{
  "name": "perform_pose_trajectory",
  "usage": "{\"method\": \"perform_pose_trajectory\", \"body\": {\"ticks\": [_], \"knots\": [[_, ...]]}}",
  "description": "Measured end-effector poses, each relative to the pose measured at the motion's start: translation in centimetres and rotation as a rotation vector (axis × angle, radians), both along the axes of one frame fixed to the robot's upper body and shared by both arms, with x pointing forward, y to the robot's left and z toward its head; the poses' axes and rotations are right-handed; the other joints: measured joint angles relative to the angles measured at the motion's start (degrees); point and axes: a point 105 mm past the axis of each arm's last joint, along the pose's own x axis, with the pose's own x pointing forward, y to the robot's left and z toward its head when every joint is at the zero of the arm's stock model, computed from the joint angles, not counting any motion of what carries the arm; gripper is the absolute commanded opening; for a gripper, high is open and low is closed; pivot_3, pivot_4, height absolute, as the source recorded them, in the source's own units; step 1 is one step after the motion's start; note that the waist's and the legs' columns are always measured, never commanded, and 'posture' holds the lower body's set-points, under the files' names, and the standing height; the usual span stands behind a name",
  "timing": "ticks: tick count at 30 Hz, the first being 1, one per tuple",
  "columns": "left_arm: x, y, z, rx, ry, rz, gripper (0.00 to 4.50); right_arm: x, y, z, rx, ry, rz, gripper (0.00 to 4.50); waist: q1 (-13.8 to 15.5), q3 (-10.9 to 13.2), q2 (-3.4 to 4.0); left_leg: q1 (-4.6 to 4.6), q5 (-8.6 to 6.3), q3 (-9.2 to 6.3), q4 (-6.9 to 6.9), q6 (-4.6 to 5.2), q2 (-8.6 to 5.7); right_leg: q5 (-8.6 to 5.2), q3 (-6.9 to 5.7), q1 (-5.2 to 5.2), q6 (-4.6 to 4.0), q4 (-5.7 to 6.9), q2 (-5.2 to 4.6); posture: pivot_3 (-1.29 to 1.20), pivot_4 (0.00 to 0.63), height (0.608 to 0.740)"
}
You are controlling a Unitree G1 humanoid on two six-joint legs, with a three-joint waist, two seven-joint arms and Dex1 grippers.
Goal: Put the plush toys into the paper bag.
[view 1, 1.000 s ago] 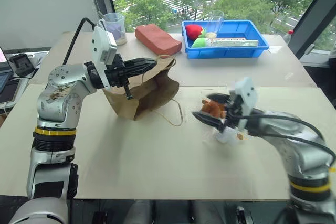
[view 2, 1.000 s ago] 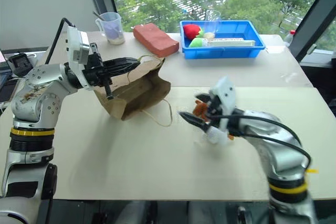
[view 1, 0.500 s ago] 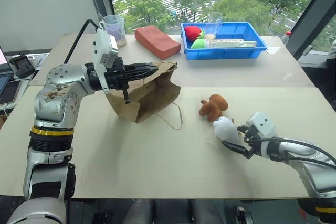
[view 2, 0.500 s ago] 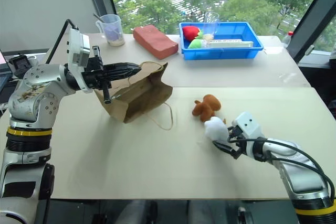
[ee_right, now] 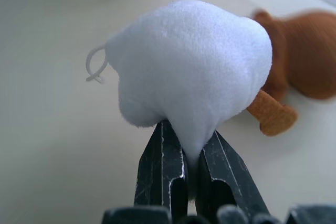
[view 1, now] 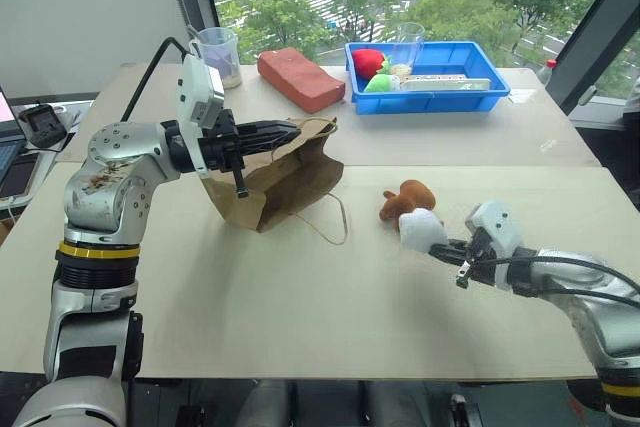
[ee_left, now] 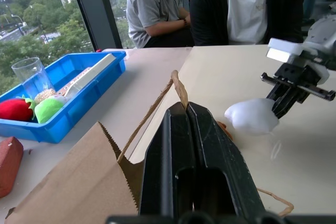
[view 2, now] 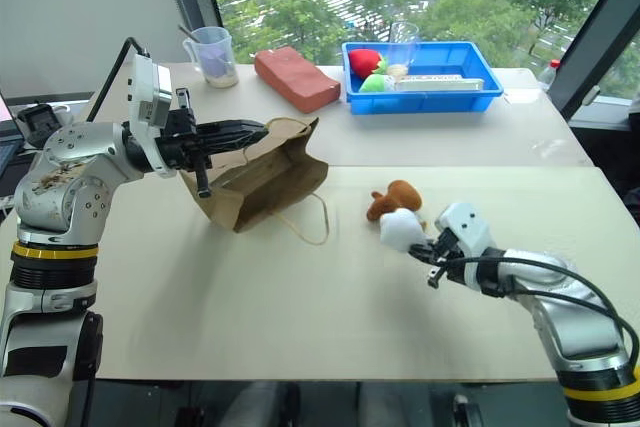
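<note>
White plush toy [view 1: 421,230] now in right claw [view 1: 440,248]

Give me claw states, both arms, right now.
Left claw: shut on the paper bag handle.
Right claw: shut on the white plush toy.

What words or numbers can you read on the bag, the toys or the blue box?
No words, numbers or signs can be read anywhere.
Paper bag: plain brown, no print.
White toy and brown toy: no label to be seen.
Blue box: no writing on its wall; the flat white thing inside is too small to tell.
Red block and measuring cup: any marks are too small to read.
</note>
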Motion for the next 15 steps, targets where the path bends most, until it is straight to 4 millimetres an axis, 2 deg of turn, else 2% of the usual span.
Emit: {"method": "perform_pose_trajectory", "body": {"ticks": [3, 6, 11, 15], "knots": [[0.0, -0.1, 0.1, 0.000, -0.002, -0.005, 0.00, 0.2, 3.6, 3.0, 0.076, -0.058, 0.117, 0.03, -0.3, 0.0, -0.02, 0.01, 0.00, 0.01, 0.00, -0.01, 0.08, 0.00, 0.01, -0.01, -0.01, 0.01, 0.04, 0.00, 0.150, 0.740], [-0.1, -0.2, 0.1, 0.000, -0.003, -0.011, 0.00, 1.5, 6.9, 4.2, 0.139, -0.091, 0.151, 0.03, -0.2, 0.0, -0.04, 0.02, 0.01, -0.01, 0.00, -0.02, 0.09, 0.01, -0.02, -0.02, -0.01, 0.04, 0.04, 0.00, 0.150, 0.740], [-0.1, -0.4, 0.1, -0.002, -0.004, -0.023, 0.00, 3.5, 11.0, 2.4, 0.133, -0.035, 0.168, 0.03, 0.2, 0.0, -0.04, -0.16, 0.01, -0.04, 0.04, -0.02, -0.07, 0.01, -0.08, -0.15, -0.02, 0.13, -0.03, 0.00, 0.150, 0.740], [-0.2, -1.1, 0.2, -0.010, -0.007, -0.046, 0.00, 5.6, 15.5, 2.3, 0.103, -0.064, 0.197, 0.03, -0.3, 0.0, -0.03, -0.21, 0.05, -0.05, 0.02, -0.09, -0.10, 0.02, -0.07, -0.31, -0.02, 0.28, -0.01, 0.00, 0.150, 0.740]]}}
